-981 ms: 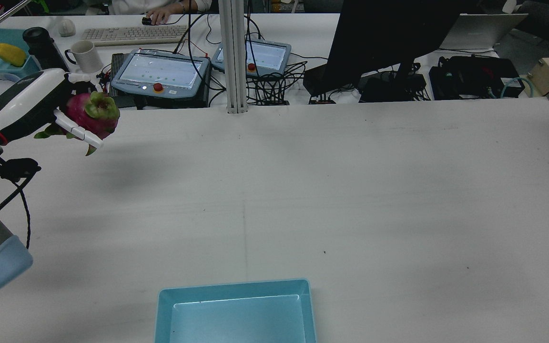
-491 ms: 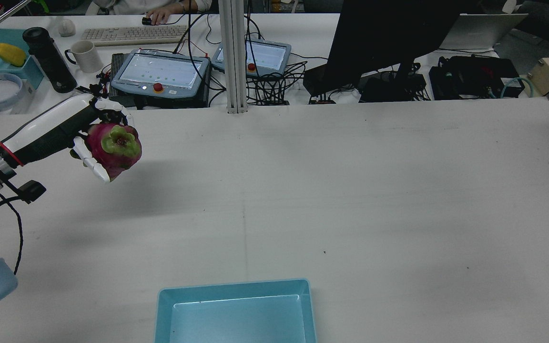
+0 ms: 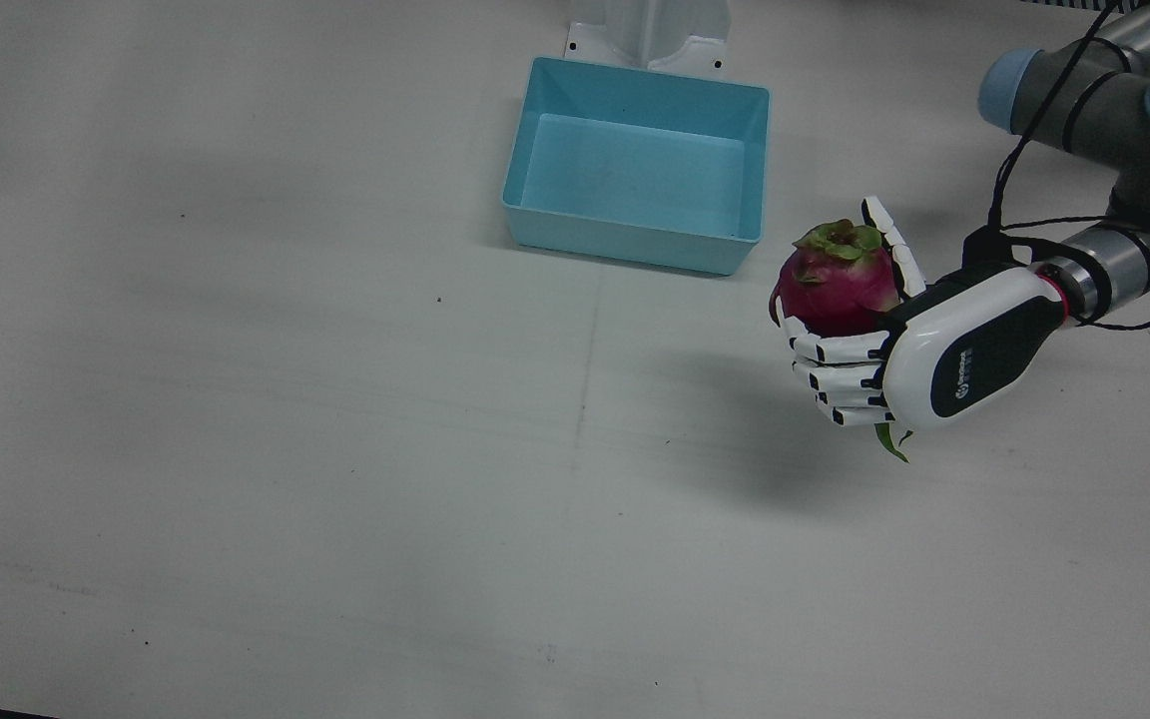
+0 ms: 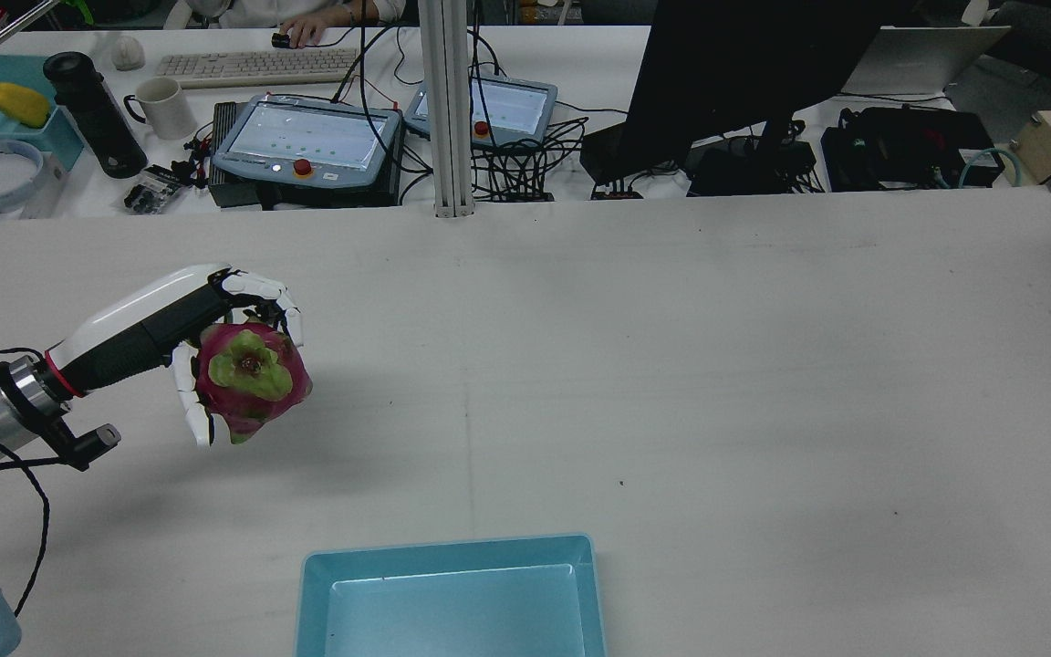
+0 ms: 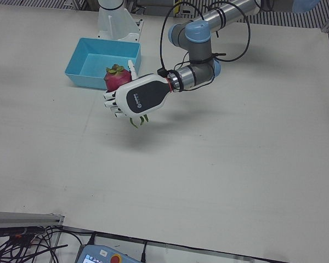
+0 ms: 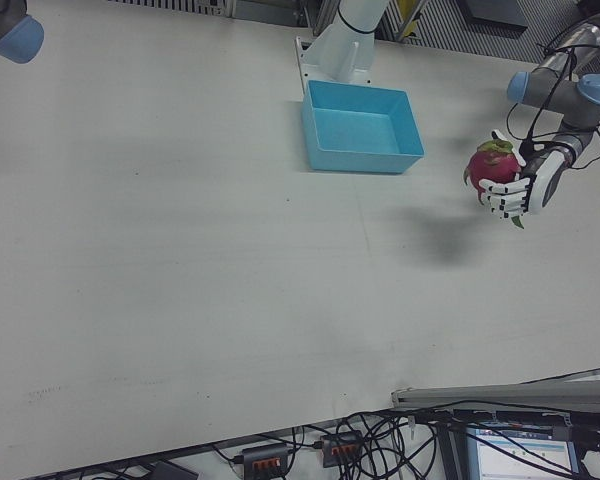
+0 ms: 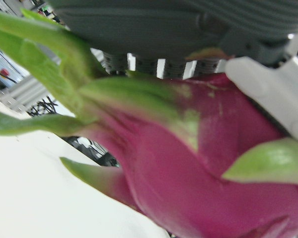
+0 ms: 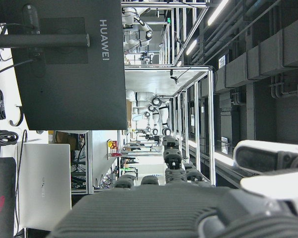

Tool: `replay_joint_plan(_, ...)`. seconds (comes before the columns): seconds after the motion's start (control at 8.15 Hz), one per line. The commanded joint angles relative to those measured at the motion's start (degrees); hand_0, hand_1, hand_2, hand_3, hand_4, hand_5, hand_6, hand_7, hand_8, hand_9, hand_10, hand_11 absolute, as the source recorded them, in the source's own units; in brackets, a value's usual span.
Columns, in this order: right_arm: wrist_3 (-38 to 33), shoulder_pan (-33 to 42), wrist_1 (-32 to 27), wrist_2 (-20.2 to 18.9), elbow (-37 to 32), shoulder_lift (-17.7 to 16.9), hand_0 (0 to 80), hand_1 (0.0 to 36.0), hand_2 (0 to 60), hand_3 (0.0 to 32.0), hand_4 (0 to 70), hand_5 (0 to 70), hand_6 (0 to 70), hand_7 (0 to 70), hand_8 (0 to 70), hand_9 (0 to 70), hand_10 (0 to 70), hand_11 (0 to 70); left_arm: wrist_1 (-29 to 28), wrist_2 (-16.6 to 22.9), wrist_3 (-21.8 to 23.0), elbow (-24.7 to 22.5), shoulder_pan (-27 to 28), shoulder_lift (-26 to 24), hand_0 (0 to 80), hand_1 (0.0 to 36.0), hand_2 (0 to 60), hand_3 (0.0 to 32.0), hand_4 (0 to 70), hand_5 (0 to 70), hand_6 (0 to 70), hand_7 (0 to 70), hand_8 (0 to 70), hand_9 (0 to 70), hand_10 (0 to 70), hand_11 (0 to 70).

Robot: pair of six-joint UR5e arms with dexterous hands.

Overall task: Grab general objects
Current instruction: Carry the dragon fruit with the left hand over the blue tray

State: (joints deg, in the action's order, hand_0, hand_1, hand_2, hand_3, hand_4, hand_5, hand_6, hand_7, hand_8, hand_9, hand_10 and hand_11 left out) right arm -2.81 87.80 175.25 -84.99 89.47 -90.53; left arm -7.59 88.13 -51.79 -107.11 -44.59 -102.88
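A magenta dragon fruit (image 3: 835, 290) with green scales is held in my left hand (image 3: 899, 355), which is shut on it above the table, to the right of the blue bin in the front view. The fruit (image 4: 252, 383) and the hand (image 4: 170, 324) also show at the left of the rear view. The left hand view is filled by the fruit (image 7: 188, 173). The fruit (image 6: 490, 165) hangs clear of the tabletop, with its shadow below it. My right hand (image 8: 188, 208) shows only in its own view, fingers extended and holding nothing.
An empty light-blue bin (image 3: 635, 245) stands near the robot's side at the table's middle, also in the rear view (image 4: 443, 547). Beyond the far edge are teach pendants (image 4: 306, 137), a monitor (image 4: 744, 64) and cables. My right arm's elbow (image 6: 5, 25) is at the corner.
My left hand has carried the dragon fruit from the far left edge inward, down and right in the rear view, closer to the bin. The fruit's crown now faces the rear camera.
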Motion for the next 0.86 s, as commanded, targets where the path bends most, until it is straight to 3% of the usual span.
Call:
replay_joint_plan(0.0,-0.1,0.0,0.0,0.0,0.0,0.0,0.0,0.0,0.0,0.0,0.0,0.0,0.0,0.0,0.0,0.0,0.0,0.0,-2.8,-0.7,2.0,-6.1,8.2,0.5,49.8,21.1,60.0,0.0,41.2,70.0,70.0,70.0,61.3,70.0,70.0,70.0)
replay_joint_plan(0.49,0.0,0.0,0.0,0.0,0.0,0.0,0.0,0.0,0.0,0.0,0.0,0.0,0.0,0.0,0.0,0.0,0.0,0.0,-7.8,-0.9,1.6,-5.9,11.4,0.5,50.0,20.7,60.0,0.0,42.2,70.0,70.0,70.0,63.2,70.0,70.0,70.0)
replay_joint_plan(0.74,0.0,0.0,0.0,0.0,0.0,0.0,0.0,0.0,0.0,0.0,0.0,0.0,0.0,0.0,0.0,0.0,0.0,0.0,-8.9,-1.8,0.8,-6.0,15.8,0.8,50.6,21.6,60.0,0.0,43.1,70.0,70.0,70.0,63.4,70.0,70.0,70.0)
